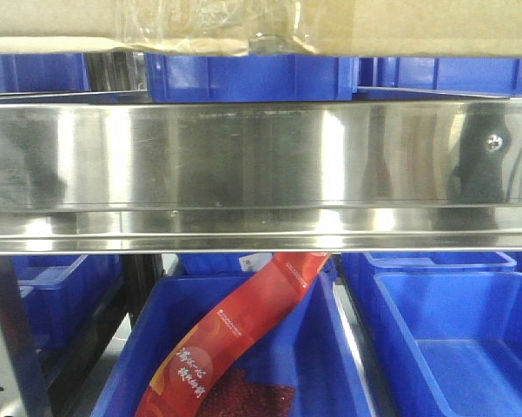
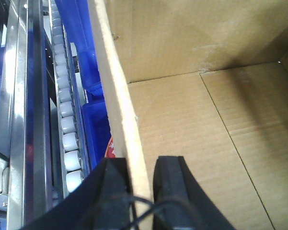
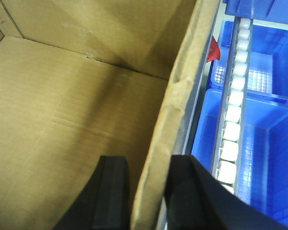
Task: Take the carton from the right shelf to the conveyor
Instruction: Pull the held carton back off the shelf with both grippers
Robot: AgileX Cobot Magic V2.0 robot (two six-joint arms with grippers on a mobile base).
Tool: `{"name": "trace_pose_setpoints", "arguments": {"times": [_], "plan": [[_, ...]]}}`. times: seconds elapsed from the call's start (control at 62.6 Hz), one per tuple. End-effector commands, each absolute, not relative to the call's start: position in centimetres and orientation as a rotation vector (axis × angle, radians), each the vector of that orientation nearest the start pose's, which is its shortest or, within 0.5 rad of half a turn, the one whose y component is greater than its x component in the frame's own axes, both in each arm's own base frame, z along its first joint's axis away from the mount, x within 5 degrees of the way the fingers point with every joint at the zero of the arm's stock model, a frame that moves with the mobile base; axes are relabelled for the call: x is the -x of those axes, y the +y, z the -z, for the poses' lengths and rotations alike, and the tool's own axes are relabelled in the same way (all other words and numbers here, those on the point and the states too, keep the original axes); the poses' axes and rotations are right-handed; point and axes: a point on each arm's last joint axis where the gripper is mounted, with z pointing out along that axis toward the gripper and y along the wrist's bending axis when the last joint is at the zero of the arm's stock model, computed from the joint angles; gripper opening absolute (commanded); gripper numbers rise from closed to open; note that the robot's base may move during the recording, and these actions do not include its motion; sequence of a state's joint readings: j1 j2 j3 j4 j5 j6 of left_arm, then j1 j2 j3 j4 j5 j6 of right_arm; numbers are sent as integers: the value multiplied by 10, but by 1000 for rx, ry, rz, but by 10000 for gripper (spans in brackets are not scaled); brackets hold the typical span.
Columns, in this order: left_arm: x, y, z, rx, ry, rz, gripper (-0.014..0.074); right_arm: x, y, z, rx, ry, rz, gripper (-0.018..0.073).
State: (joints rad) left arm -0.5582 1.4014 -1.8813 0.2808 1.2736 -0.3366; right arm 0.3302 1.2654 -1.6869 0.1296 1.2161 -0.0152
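The carton point(image 1: 417, 26) is a plain brown box; only its lower edge with crinkled clear tape point(image 1: 208, 39) shows at the top of the front view, above the right shelf's shiny steel rail point(image 1: 261, 156). In the left wrist view my left gripper point(image 2: 141, 160) straddles the carton's left wall point(image 2: 120, 96), one finger outside and one inside, shut on it. My right gripper point(image 3: 147, 160) straddles the right wall point(image 3: 177, 105) the same way. The carton's bare inside floor point(image 2: 191, 120) point(image 3: 62, 110) holds nothing. The conveyor is out of view.
Blue plastic bins point(image 1: 452, 347) fill the level below the rail, one holding a red packet point(image 1: 243, 330). More blue bins point(image 1: 243, 78) stand behind the carton. White roller tracks point(image 2: 67, 120) point(image 3: 232, 120) run beside each wall. A grey perforated upright point(image 1: 4, 347) stands at lower left.
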Motion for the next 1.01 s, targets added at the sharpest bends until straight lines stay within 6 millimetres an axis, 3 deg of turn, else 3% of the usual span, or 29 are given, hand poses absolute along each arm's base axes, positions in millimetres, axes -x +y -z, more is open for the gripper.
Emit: {"name": "trace_pose_setpoints", "arguments": {"times": [0.0,0.991], "plan": [[-225,-120,-514,-232,2171,214,-16,-211,87,-494,419,2179,-361,-68],[-225,-120,-514,-232,2171,214,-16,-211,87,-494,419,2179,-361,-68]]}}
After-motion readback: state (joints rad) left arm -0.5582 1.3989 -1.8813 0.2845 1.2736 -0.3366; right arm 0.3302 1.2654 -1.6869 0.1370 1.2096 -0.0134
